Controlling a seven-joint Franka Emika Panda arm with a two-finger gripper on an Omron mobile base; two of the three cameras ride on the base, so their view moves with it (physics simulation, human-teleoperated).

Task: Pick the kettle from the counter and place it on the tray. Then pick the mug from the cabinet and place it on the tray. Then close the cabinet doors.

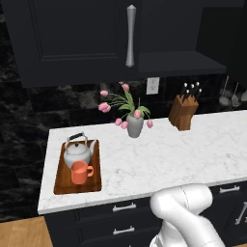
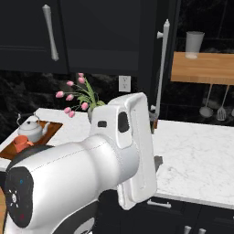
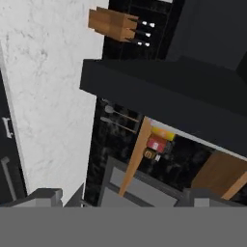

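gripper wide open and empty, kettle and mug both on the tray

gripper (image 3: 120,195) stands with its jaws spread wide and nothing between them; in the hand view its two dark finger tips rise at the bottom, one at the left (image 3: 46,197) and one at the right, against a rolled look at the tabletop edge, the knife block (image 3: 113,24) and the underside of a black door.

kettle (image 1: 77,152) sits upright on the tray (image 1: 60,185), at the tray's far end, its dark arched handle up; mug (image 1: 81,172) stands on the same tray just in front of the kettle, so close that they look to touch, its handle turned toward the right; tray lies at the left end of the tabletop (image 1: 173,154), near the front edge.

flower vase (image 1: 134,126) with pink tulips stands toward the back of the tabletop, well apart from the tray; the knife block stands further right against the dark wall, to the right of a wall outlet (image 1: 152,85).

cabinet (image 1: 67,38) hangs above the tabletop; its left door (image 1: 79,34) with a long silver bar handle faces the camera flat; its right door (image 2: 165,59) is seen edge-on in the right base view, swung out from the cabinet front; beyond it a wooden shelf (image 2: 201,68) carries a pale cup (image 2: 194,44).
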